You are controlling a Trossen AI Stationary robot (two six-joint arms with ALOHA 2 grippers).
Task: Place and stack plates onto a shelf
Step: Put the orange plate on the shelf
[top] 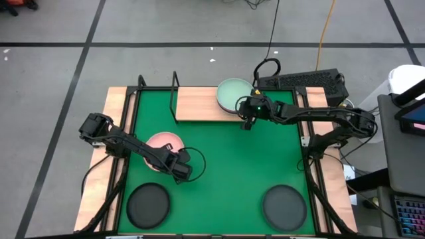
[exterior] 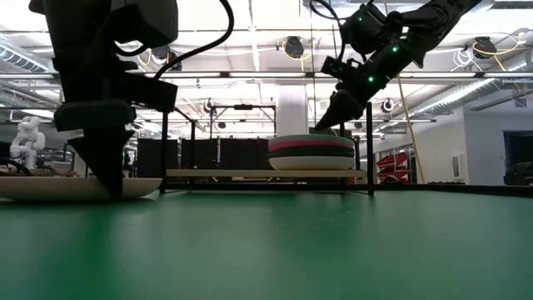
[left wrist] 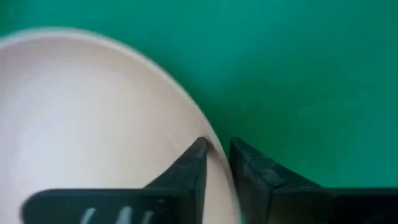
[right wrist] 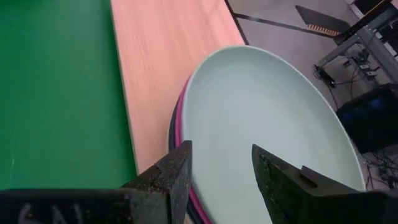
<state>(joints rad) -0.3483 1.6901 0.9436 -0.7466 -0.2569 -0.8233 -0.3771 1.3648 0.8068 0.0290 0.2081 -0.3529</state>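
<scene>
A pale pink plate (top: 161, 147) lies flat on the green mat at the table's left. My left gripper (top: 180, 168) (left wrist: 217, 158) points down at its right rim and is shut on it. The wooden shelf (top: 198, 104) stands at the far edge. A stack on its right end has a mint green plate (top: 232, 93) (right wrist: 267, 118) on top, with magenta, dark and white plates (exterior: 311, 154) under it. My right gripper (top: 246, 120) (right wrist: 221, 165) hovers open just above the stack's near rim, touching nothing. Two dark plates (top: 148, 204) (top: 284, 207) lie near the table's near edge. My left gripper has the pale pink plate's rim (left wrist: 214, 163) pinched between its two fingers, one finger (left wrist: 194, 163) inside the plate and the other (left wrist: 252, 171) outside. It comes from above, pointing down. The plate lies flat on the mat (exterior: 50, 188).
The shelf's left half (top: 192, 99) is bare wood, with black wire uprights (top: 175, 81) at its far side. Green mat (top: 232, 166) stretches between the two arms. A keyboard (top: 305, 81) and cables lie beyond the table's near right corner.
</scene>
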